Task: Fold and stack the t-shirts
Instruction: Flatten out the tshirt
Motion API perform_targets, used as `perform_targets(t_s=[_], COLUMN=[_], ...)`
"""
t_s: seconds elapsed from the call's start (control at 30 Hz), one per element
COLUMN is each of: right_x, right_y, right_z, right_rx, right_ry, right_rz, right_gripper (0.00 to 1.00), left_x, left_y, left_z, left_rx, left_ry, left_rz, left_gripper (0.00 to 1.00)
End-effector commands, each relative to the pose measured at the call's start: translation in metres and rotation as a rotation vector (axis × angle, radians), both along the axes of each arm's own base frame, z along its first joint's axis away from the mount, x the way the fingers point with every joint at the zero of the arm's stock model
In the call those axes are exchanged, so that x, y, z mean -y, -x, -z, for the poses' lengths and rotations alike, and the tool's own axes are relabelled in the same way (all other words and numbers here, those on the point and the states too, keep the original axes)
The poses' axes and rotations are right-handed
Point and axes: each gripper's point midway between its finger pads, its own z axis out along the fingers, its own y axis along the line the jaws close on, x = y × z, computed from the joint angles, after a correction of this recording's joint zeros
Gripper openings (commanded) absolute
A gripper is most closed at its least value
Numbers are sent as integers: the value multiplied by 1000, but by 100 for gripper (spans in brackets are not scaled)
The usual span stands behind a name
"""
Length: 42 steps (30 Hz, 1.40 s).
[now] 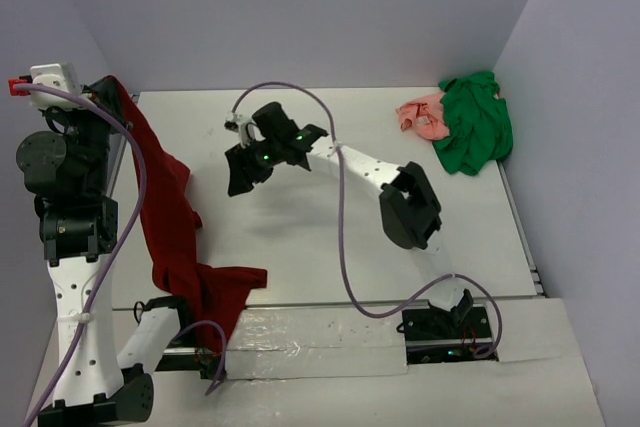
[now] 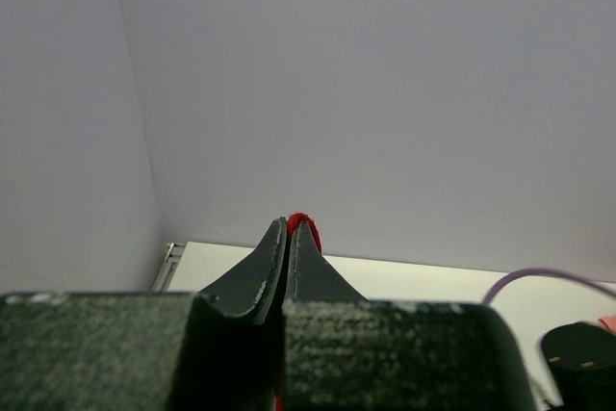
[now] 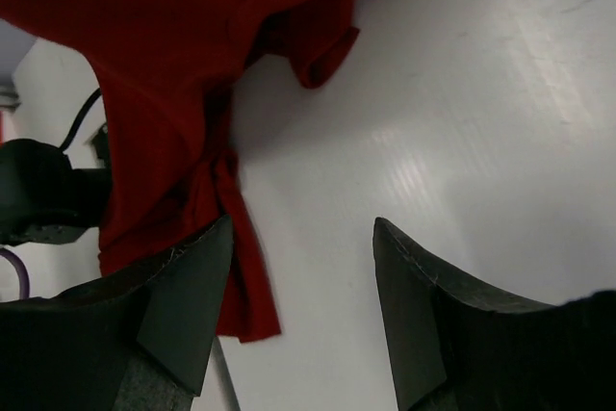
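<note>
The maroon t-shirt (image 1: 168,209) hung in a long twisted strip along the table's 9 o'clock side. Its top end was lifted high at about 10 o'clock and its lower end was bunched on the table (image 1: 300,247) near 7 o'clock, by the near edge. The left gripper (image 2: 291,230) held the raised end, its jaws pressed together on a small fold of red cloth that showed at the fingertips.

The right gripper (image 3: 303,238) hovered over the middle of the table, toward 11 o'clock, with its jaws wide apart and nothing between them. Bare white surface lay below it, with the maroon cloth just to its side.

The green t-shirt (image 1: 475,127) lay crumpled in the far corner at 2 o'clock, against the right wall (image 1: 570,97). The salmon-pink t-shirt (image 1: 422,115) touched its left edge. White tabletop stretched between this pair and the maroon shirt. A purple cable (image 1: 342,237) looped from the right arm down to its base at 5 o'clock. No writing could be read.
</note>
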Motion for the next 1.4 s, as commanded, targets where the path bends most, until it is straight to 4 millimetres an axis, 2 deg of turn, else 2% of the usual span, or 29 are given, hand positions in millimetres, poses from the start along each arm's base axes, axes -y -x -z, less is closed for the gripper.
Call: perform_targets(t_s=[0.0, 0.07, 0.17, 0.27, 0.3, 0.37, 0.4, 0.43, 0.5, 0.63, 0.9, 1.07, 1.1, 1.23, 1.37], right_x=[-29, -35, -44, -51, -57, -61, -65, -68, -79, -102, -122, -130, -134, -149, -167], right_y=[19, 22, 25, 29, 26, 27, 29, 27, 27, 6, -4, 14, 16, 48, 70], right_z=[4, 24, 37, 44, 40, 48, 45, 54, 47, 51, 82, 96, 92, 90, 81], right_rx=[-119, -138, -165, -196, -179, -202, -204, -216, -219, -175, -191, -296, -289, -316, -333], right_ry=[-48, -27, -45, -76, -115, -126, -163, -162, -221, -243, -239, -246, -277, -293, -322], right_rz=[-50, -55, -64, -82, -88, -90, -119, -117, -149, -124, -73, -96, -115, -173, -206], right_gripper=[67, 67, 68, 68, 68, 68, 67, 67, 67, 70, 73, 73, 73, 73, 72], left_x=[4, 4, 4, 4, 3, 4, 4, 4, 7, 8, 2, 3, 4, 5, 7], left_y=[16, 17, 16, 16, 15, 14, 13, 13, 11, 8, 0, -4, -5, -5, 1], left_z=[-26, -25, -20, -17, -17, -14, -14, -12, -6, 3, 10, 6, 5, -4, -19], left_rx=[74, 70, 57, 48, 45, 34, 33, 30, 16, -3, -34, -40, -38, -26, 2], left_ry=[-5, -5, -6, -8, -6, -4, 0, 3, 1, -1, -16, -8, -10, -10, -6], left_rz=[14, 14, 11, 11, 8, 11, 14, 17, 32, 39, 10, 18, 21, 26, 34], left_gripper=[0, 0, 0, 0, 0, 0, 0, 0, 0, 0, 0, 0, 0, 0, 0])
